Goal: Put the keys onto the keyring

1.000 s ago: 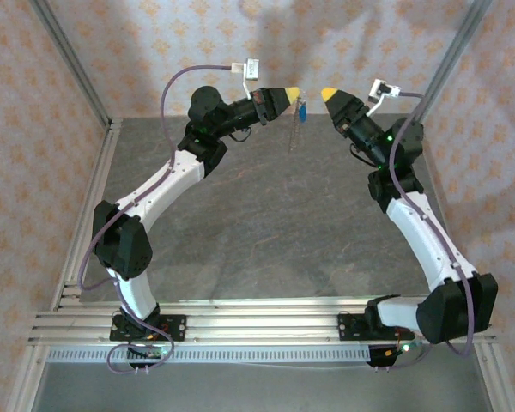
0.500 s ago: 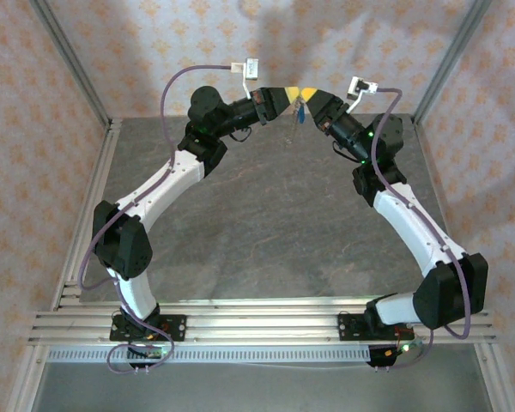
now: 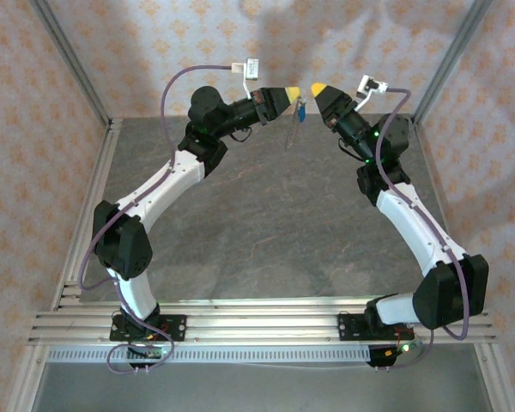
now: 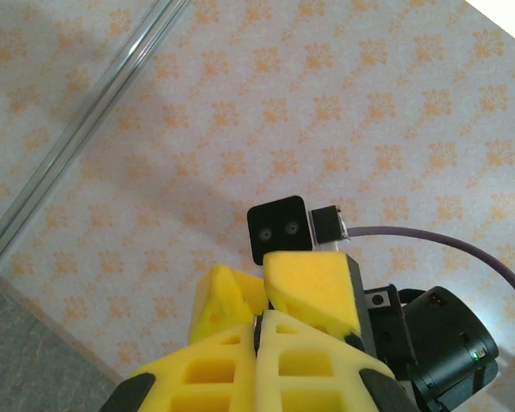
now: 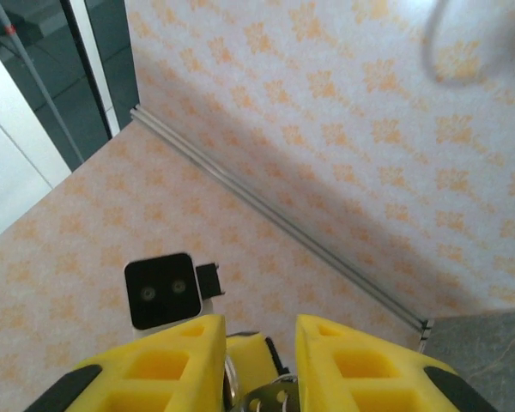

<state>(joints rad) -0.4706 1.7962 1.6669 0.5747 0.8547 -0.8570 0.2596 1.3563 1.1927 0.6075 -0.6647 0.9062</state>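
– Keys [image 3: 300, 111]: where are they?
– One key with a blue head shows in the overhead view. It is near 12 o'clock of the picture, up in the air above the far end of the grey table [image 3: 266, 223]. It hangs at 5 o'clock of the left pincer [image 3: 292, 92], just under the tip.
– And the keyring?
– The keyring [image 3: 290, 136] reads as a thin silvery line dangling below the key toward 6 o'clock, clear of the table. It is too small to make out its shape.
– How does the left pincer stand?
– In its own wrist view its yellow fingers [image 4: 309, 369] are pressed together, with just a seam between them. Which piece they nip is too small to tell.
– And the right pincer?
– The right pincer [image 3: 318, 89] sits at 3 o'clock of the left one, tip toward tip, with a small gap between the two. It touches neither the key nor the other tip. In its wrist view its fingers [image 5: 172, 365] stand apart, with a clear gap. A small silvery piece with holes [image 5: 270, 399] shows at 6 o'clock in that gap. I cannot tell what it is, or whether the fingers touch it.
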